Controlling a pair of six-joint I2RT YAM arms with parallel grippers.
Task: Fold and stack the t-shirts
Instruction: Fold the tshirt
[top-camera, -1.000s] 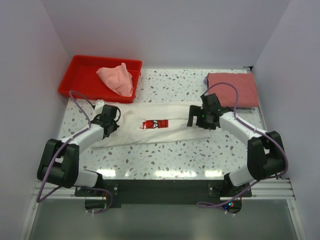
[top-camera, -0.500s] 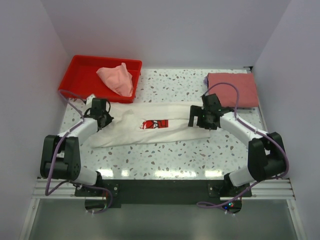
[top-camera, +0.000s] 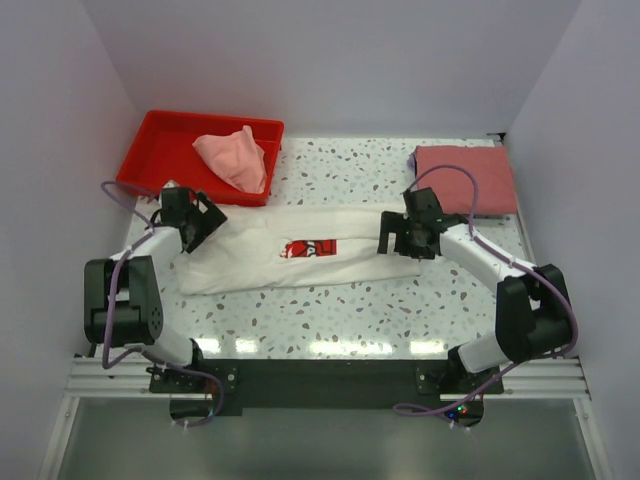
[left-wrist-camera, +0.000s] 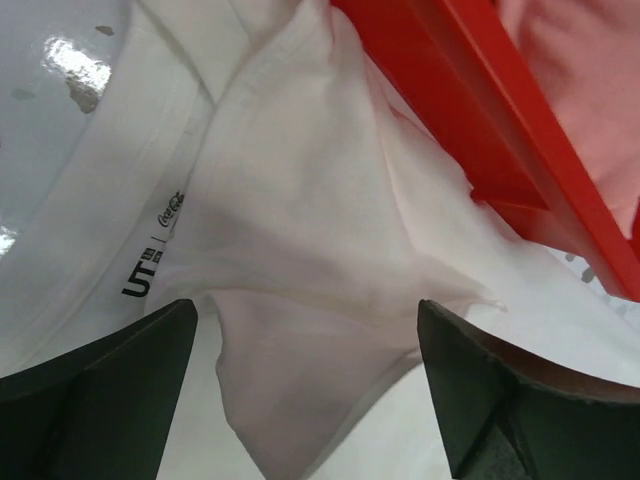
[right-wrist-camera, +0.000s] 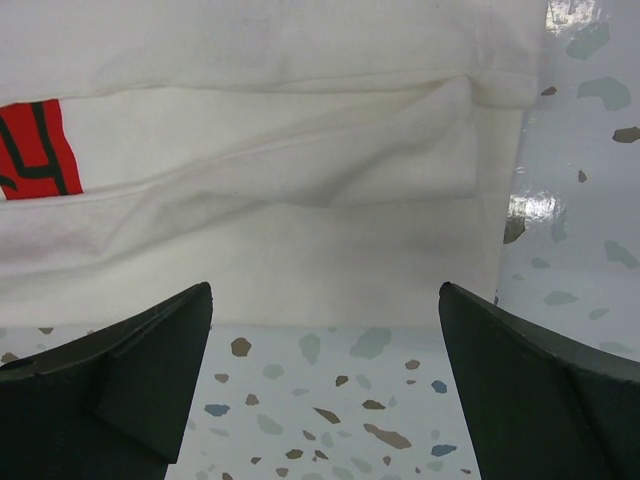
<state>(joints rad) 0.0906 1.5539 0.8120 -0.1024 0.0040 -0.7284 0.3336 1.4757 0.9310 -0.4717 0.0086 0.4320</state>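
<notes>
One white t-shirt (top-camera: 250, 255), ends at left claw (left-wrist-camera: 308, 315), right claw (right-wrist-camera: 325, 295), both agape.

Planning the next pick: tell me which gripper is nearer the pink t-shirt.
Left. The left gripper hangs over the white t-shirt at its collar end, beside the red tray holding the pink t-shirt; the right gripper is at the white one's opposite end.

pale lilac walls (top-camera: 330, 60), speckled terrazzo table (top-camera: 360, 165)

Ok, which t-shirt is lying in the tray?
The crumpled pale pink cloth t-shirt; the white printed t-shirt lies spread on the table, the dusty-red one folded far right.
</notes>
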